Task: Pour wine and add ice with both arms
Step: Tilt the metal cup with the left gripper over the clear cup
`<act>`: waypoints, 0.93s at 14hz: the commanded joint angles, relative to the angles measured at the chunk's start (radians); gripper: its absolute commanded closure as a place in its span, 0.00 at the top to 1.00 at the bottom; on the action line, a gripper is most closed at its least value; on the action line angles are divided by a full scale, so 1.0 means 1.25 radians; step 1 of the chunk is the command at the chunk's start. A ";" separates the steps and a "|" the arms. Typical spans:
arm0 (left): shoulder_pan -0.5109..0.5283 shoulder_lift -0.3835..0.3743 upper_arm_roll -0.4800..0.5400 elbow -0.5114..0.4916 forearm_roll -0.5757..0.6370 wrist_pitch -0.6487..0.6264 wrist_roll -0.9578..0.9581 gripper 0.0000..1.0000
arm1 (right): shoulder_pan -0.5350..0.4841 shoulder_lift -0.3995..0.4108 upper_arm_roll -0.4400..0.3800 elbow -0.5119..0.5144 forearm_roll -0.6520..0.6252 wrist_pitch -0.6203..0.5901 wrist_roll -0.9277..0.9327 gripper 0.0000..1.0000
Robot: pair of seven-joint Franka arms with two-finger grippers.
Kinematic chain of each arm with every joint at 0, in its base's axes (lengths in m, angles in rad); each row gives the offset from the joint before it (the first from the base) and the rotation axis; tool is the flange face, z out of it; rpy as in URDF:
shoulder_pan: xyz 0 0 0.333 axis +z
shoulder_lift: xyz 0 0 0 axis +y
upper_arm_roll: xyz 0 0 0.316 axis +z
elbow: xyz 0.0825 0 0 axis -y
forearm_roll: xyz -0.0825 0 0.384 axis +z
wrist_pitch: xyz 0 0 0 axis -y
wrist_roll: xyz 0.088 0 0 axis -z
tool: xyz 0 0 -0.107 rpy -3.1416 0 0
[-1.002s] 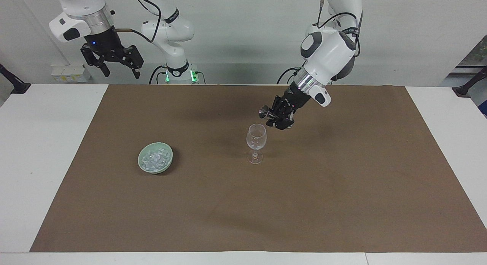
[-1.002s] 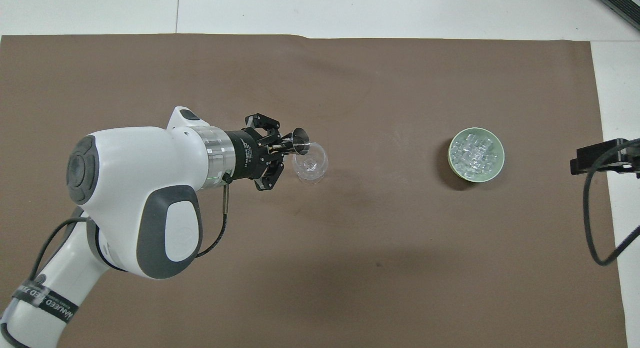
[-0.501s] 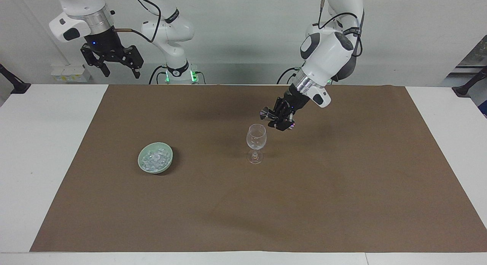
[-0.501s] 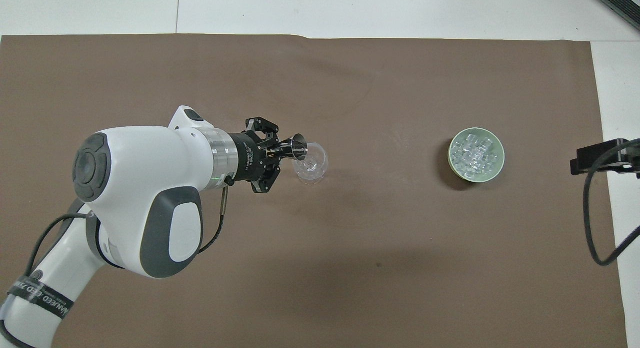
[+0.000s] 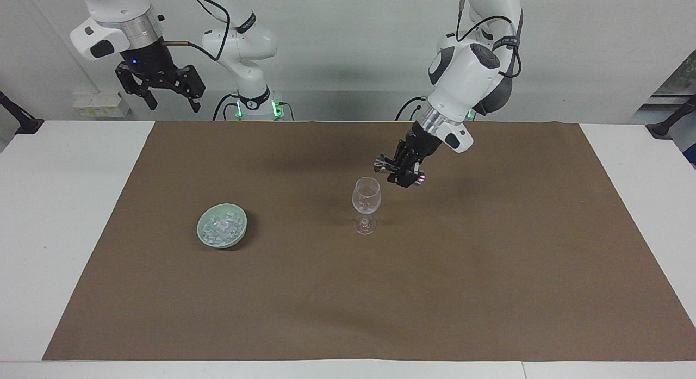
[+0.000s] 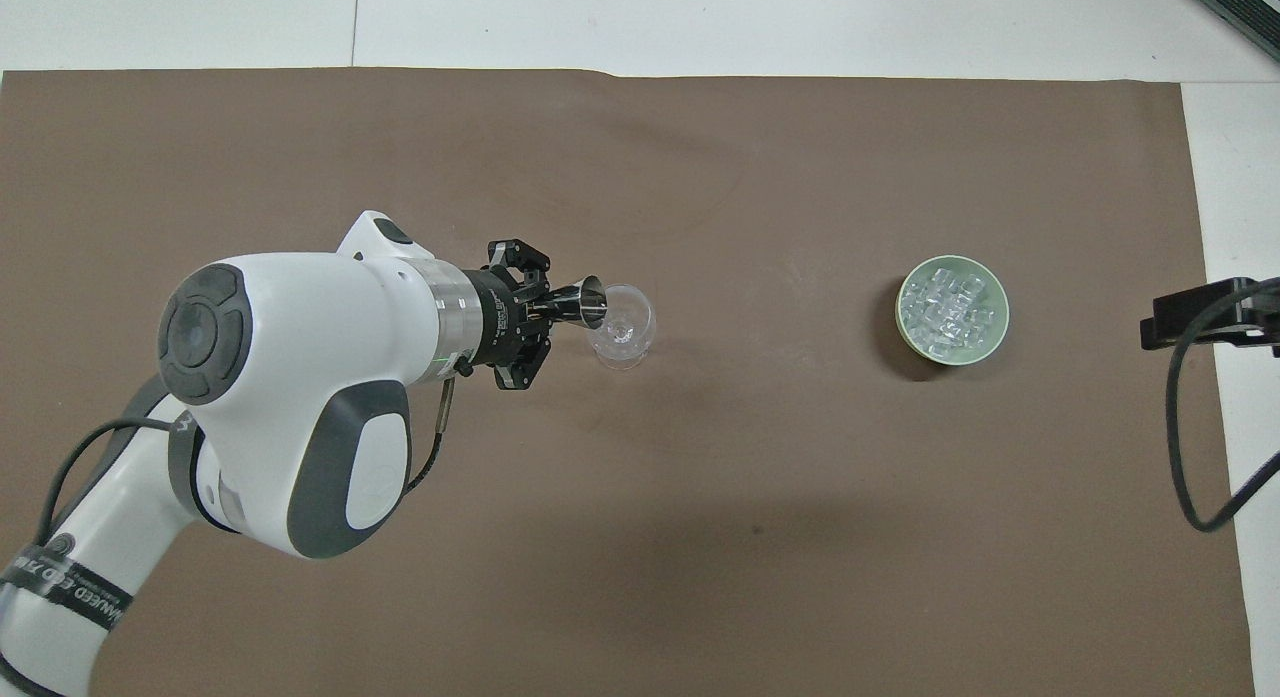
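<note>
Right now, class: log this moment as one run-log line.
left end effector: shut on jigger, tipped over wine glass | right end effector: open, waiting | ice: in bowl

Facing view: looking down from high across the table (image 5: 65,216), toward both robot bases at the top.
Overhead view: looking steeply down from above the robots' end, arms entering from the lower left and the right edge.
Shared part: showing the same brown mat (image 5: 489,270) (image 6: 800,537), wine glass (image 5: 366,197) (image 6: 622,325) and green bowl (image 5: 202,230) (image 6: 995,339), turned half around.
</note>
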State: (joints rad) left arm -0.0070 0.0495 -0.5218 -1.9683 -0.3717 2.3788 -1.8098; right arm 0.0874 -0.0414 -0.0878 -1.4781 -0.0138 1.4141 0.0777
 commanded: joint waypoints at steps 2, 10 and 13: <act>-0.005 0.006 -0.006 0.027 0.060 -0.033 -0.049 0.00 | -0.002 0.001 0.000 0.008 0.001 -0.011 0.013 1.00; -0.007 0.018 -0.030 0.063 0.171 -0.083 -0.111 0.00 | -0.002 0.001 0.000 0.008 0.002 -0.011 0.013 1.00; -0.007 0.018 -0.032 0.063 0.173 -0.087 -0.111 0.00 | -0.002 0.001 0.000 0.008 0.001 -0.011 0.013 1.00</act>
State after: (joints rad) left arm -0.0075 0.0575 -0.5631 -1.9178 -0.1812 2.2985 -1.9218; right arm 0.0874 -0.0414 -0.0878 -1.4781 -0.0138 1.4141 0.0777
